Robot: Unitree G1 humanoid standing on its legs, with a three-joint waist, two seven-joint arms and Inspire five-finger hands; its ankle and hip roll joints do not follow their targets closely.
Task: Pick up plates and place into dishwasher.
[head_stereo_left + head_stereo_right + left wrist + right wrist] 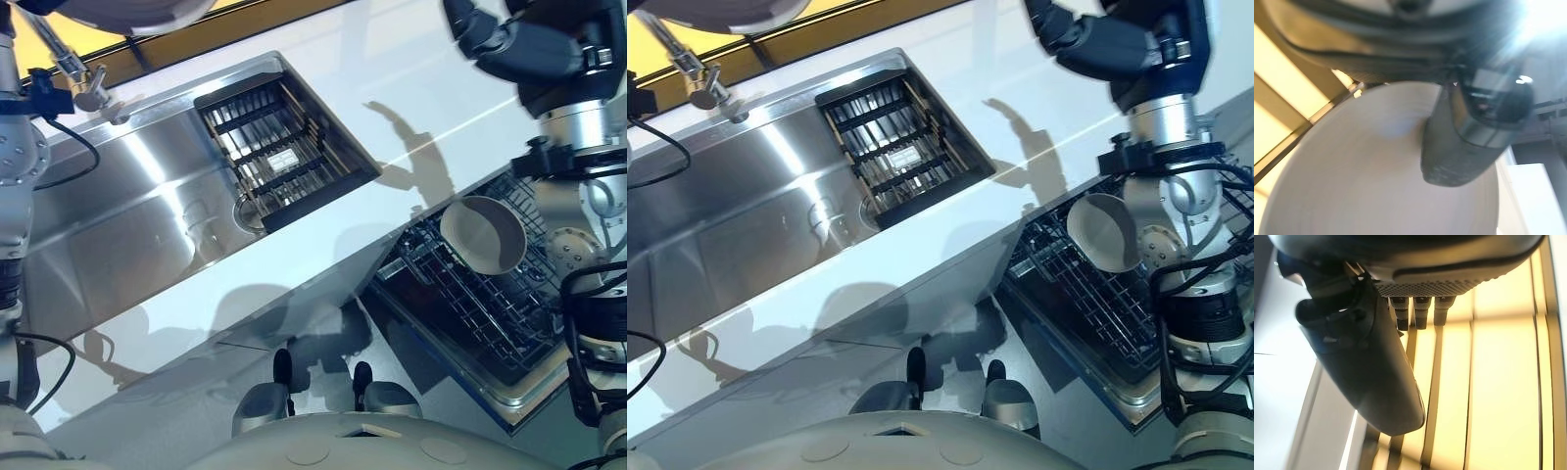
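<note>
Left hand (1464, 139): plain white plate (1361, 176) is being pinched under thumb.
Grey bowl (482, 235) is being cradled in dishwasher rack (470, 315), 4 o'clock.

You have open room across the white surface (421, 88), between the sink (118, 225) and the dishwasher rack (460, 313) below its near edge. A pale dish (482, 235) stands tilted in that rack, with bare wire slots nearer you. A black insert (279, 147) fills the sink's right end, and the faucet (83, 83) stands at its far left.
</note>
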